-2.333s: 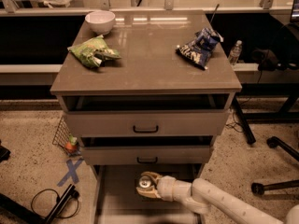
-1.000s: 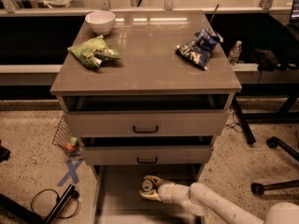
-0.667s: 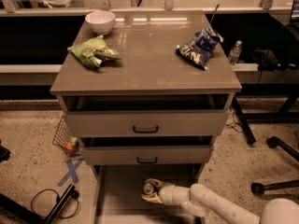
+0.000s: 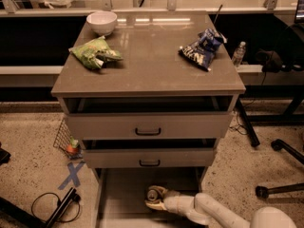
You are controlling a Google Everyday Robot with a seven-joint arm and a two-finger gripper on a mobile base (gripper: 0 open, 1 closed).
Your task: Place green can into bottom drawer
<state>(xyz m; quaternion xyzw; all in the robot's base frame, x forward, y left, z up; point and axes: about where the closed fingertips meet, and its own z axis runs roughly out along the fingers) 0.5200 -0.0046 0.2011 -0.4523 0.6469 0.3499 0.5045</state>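
Low in the middle of the frame, under the two handled drawers, the bottom drawer [image 4: 118, 199] stands pulled out, its plain floor bare towards the lower left. Over that floor, just right of centre, the gripper [image 4: 156, 199] is clamped on the green can [image 4: 152, 193], gripping it from both sides. The white arm [image 4: 211, 211] runs off to the lower right corner. The can's silver top faces almost straight towards the camera, so it looks tipped well over. Whether its base touches the drawer floor cannot be told, since the gripper hides the lower part.

By the look of it the task is nearly done: the can is inside the drawer's outline, and only the release and retreat remain. The risks lie there. If the can hangs above the floor when the jaws part, it may drop and roll across the smooth floor; its tilt makes that likelier. A jaw dragging along the label on the way out could also set it rolling. The front of the middle drawer [image 4: 149, 158] overhangs close above the gripper, so a steep lift could bump the wrist against it; a low pull back towards the lower right seems safer. On the cabinet [image 4: 152, 70] top, in the upper half, the white bowl [image 4: 101, 22], green snack bag [image 4: 95, 53] and blue snack bag [image 4: 203, 49] lie well apart from all this.
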